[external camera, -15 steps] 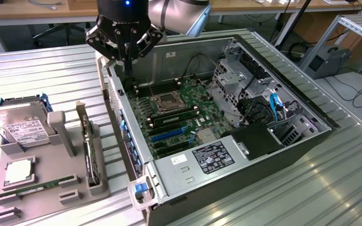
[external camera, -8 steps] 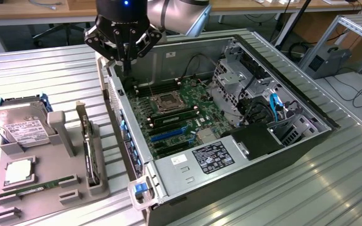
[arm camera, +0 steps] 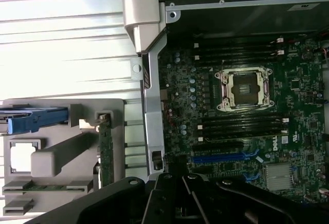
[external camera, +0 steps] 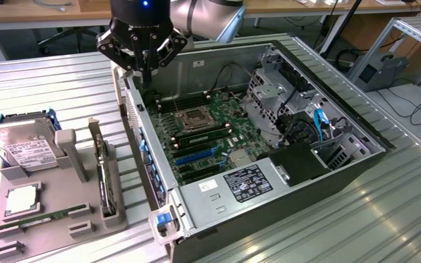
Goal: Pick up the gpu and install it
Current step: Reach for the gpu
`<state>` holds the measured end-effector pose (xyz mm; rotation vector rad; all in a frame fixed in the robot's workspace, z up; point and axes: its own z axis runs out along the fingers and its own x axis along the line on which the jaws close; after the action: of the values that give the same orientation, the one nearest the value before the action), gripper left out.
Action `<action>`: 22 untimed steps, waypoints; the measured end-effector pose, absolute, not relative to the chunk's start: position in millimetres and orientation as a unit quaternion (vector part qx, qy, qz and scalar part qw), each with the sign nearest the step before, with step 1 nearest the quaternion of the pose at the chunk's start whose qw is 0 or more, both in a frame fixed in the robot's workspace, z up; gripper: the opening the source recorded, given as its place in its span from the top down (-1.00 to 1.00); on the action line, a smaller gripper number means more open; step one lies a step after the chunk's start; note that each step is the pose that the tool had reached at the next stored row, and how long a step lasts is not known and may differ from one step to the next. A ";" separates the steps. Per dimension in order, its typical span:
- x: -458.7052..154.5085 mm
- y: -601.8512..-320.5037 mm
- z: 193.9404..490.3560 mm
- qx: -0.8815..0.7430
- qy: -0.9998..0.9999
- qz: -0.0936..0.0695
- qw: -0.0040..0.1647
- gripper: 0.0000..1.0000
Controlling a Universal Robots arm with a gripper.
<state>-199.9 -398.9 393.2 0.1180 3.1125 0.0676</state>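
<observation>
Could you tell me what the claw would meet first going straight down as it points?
The claw would probably meet the computer case at its wall rim, or the motherboard just inside; depth unclear.

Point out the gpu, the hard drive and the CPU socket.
gpu (external camera: 106, 183), exterior view, middle of the upright card.
hard drive (external camera: 26, 149), exterior view, its white label.
CPU socket (external camera: 198, 118), exterior view, its centre.

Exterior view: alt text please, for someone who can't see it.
A robot arm's shut pincer hangs above the edge of an open computer case, its motherboard exposed. At the exterior view's left, the gpu stands on edge in a grey tray that also holds a hard drive.
</observation>
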 end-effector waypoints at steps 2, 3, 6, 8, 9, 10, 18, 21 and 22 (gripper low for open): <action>-200.3 -398.9 393.2 0.038 0.999 0.022 0.013 0.79; -200.4 -398.9 393.2 0.038 0.999 0.022 0.013 0.79; -201.4 -398.9 393.2 0.038 0.999 0.022 0.013 0.79; -202.1 -398.9 393.2 0.038 0.999 0.022 0.013 0.79; -202.4 -398.9 393.2 0.038 0.999 0.022 0.013 0.79; -202.7 -398.9 393.2 0.038 0.999 0.022 0.013 0.79; -204.5 -398.9 393.2 0.038 0.999 0.022 0.013 0.79; -205.1 -398.9 393.2 0.038 0.999 0.022 0.013 0.79; -205.4 -398.9 393.2 0.038 0.999 0.022 0.013 0.79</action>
<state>-205.4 -398.9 393.2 0.1180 3.1125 0.0676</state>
